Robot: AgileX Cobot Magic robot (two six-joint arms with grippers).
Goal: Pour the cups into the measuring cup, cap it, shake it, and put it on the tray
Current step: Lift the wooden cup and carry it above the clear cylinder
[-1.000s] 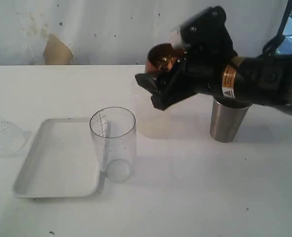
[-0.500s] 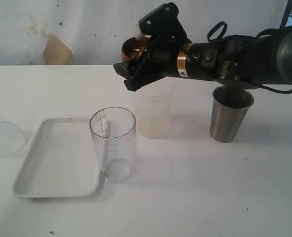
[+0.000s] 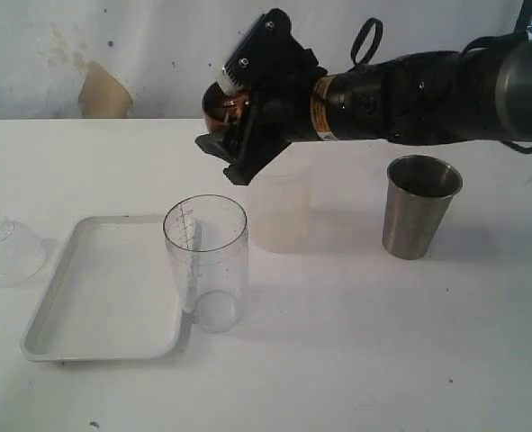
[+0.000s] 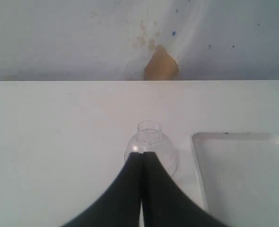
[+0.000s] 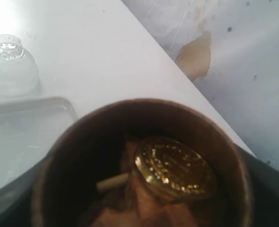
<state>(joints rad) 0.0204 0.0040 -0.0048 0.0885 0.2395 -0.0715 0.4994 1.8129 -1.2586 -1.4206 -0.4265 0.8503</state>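
Observation:
My right gripper is shut on the small brown cup, holding it tilted in the air above and just behind the clear measuring cup. In the right wrist view the brown cup fills the lower middle of the frame, with a glittery gold disc and brownish bits inside. The measuring cup stands upright at the right edge of the white tray. The steel tumbler stands to the right. My left gripper is shut and empty, hovering near a clear domed lid; it does not show in the exterior view.
A frosted translucent cup stands behind the measuring cup, under my right arm. The clear domed lid lies left of the tray. The tray's rim shows beside the lid in the left wrist view. A wall runs along the table's back.
My right arm has carried the brown cup leftward and a little up, from over the frosted cup toward the measuring cup. The left gripper has not moved.

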